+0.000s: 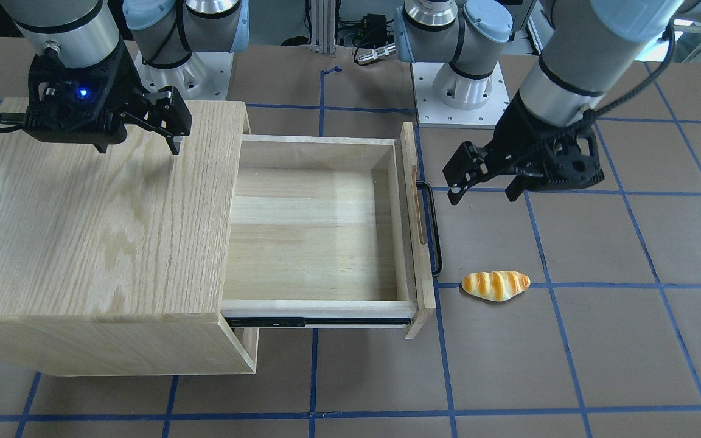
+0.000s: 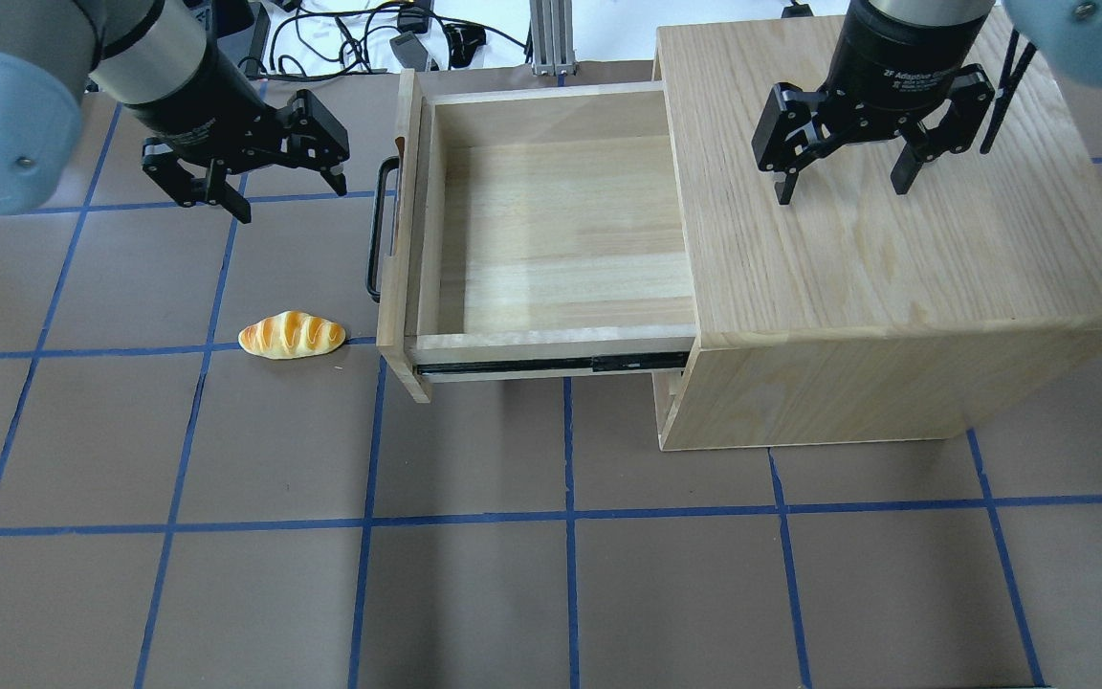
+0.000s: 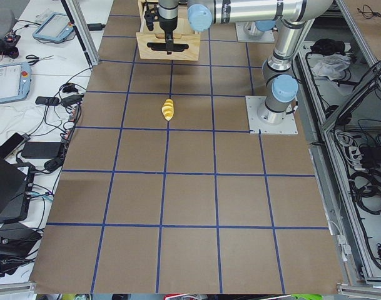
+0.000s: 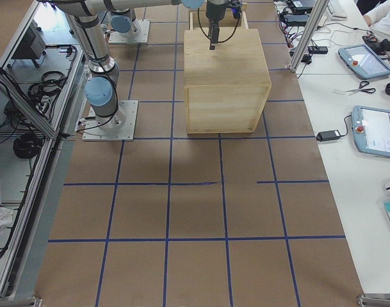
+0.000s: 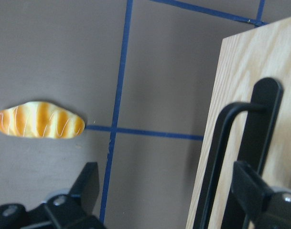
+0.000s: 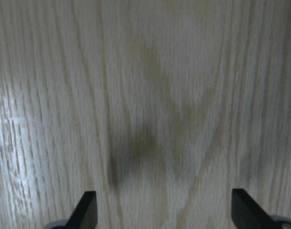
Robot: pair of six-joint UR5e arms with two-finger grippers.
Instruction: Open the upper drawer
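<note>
My left gripper [image 2: 291, 199] hangs spread and empty above the table [image 2: 474, 593], close to the front of the upper drawer [image 2: 551, 239] but touching nothing. In the left wrist view one finger [image 5: 260, 200] lines up over the black bar handle [image 5: 231, 157] without closing on it. Nearest me, a striped bread roll [image 2: 292, 335] lies on a blue tape line [image 2: 130, 352], just beside the drawer front. Past it I see the black side rail [image 2: 551, 364] exposed, the drawer standing well out of the oak-grain cabinet [image 2: 895, 277] with its pale floor bare. Farther back, my right gripper [image 2: 841, 191] hovers over the cabinet top, fingers wide apart and holding nothing.
</note>
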